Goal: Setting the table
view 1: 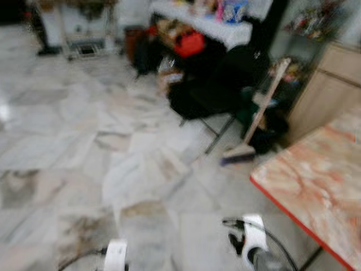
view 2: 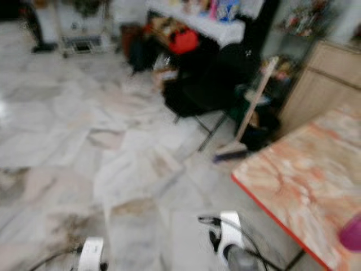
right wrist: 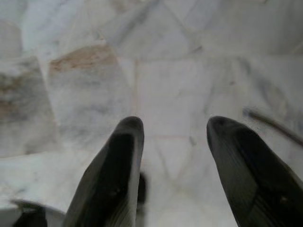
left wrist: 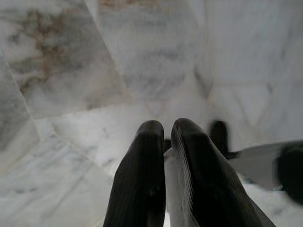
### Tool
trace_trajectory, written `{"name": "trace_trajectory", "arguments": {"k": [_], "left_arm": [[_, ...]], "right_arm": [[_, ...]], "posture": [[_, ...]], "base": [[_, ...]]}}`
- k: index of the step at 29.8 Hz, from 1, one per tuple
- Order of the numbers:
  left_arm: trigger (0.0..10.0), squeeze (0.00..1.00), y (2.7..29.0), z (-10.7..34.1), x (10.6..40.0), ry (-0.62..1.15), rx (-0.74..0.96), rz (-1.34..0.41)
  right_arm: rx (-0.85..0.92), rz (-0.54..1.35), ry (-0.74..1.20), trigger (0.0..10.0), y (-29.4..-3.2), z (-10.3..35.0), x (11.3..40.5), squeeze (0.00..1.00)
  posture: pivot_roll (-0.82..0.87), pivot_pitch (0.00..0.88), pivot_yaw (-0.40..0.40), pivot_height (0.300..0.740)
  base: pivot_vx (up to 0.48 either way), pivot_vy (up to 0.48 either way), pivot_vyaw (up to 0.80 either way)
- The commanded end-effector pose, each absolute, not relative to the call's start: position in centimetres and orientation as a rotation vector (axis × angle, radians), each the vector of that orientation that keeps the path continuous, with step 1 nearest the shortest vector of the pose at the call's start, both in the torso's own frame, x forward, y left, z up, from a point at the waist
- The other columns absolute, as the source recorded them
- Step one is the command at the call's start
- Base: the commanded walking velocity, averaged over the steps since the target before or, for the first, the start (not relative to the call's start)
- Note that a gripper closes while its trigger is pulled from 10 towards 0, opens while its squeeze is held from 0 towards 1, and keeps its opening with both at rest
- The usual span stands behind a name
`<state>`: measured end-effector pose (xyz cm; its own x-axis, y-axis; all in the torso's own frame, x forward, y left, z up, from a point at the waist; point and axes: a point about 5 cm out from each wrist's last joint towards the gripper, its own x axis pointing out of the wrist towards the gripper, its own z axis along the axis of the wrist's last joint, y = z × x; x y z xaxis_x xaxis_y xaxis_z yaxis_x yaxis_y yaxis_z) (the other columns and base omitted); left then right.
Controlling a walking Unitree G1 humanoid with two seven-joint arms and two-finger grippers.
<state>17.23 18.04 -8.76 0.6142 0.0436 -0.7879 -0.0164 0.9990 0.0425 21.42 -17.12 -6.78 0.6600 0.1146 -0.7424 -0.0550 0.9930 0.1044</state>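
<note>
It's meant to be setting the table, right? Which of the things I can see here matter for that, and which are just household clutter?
For the job:
- marble-patterned table with red edge, on the robot's right
- left gripper, shut, empty, over the floor
- right gripper, open, empty

Just lying about:
- broom leaning beyond the table
- red bag
- wooden cabinet
- cloth-covered shelf

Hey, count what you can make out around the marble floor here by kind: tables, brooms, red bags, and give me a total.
Tables with a red edge: 1
Brooms, leaning by the dark chair: 1
Red bags: 1
Total: 3
</note>
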Motion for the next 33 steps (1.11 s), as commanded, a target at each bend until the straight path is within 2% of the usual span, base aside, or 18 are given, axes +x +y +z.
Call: {"name": "trace_trajectory", "arguments": {"k": [1, 22, 29, 33], "left_arm": [[10.0, 0.0, 17.69, -8.76, 17.32, 0.906, 0.029, 0.022], [10.0, 0.0, 17.72, -8.52, 17.76, 0.887, 0.03, 0.004], [10.0, 0.0, 17.85, -8.52, 17.75, 0.89, 0.048, 0.002], [10.0, 0.0, 17.84, -8.48, 17.85, 0.888, 0.04, 0.002]], "right_arm": [[0.079, 0.074, 0.849, 10.0, -17.61, -6.83, 21.28, 0.0], [0.091, 0.039, 0.855, 10.0, -17.77, -6.99, 21.0, 0.0], [0.093, 0.033, 0.857, 10.0, -17.78, -7.09, 20.83, 0.0], [0.093, 0.028, 0.858, 10.0, -17.85, -7.11, 20.78, 0.0]], "posture": [[0.11, 0.017, -0.041, 0.74], [0.1, 0.018, -0.03, 0.74], [0.1, 0.015, -0.027, 0.74], [0.1, 0.016, -0.027, 0.74]], "base": [[0.0, 0.0, -0.74], [0.0, 0.0, -0.74], [0.0, -0.357, -0.74], [0.0, 0.0, -0.74]]}}
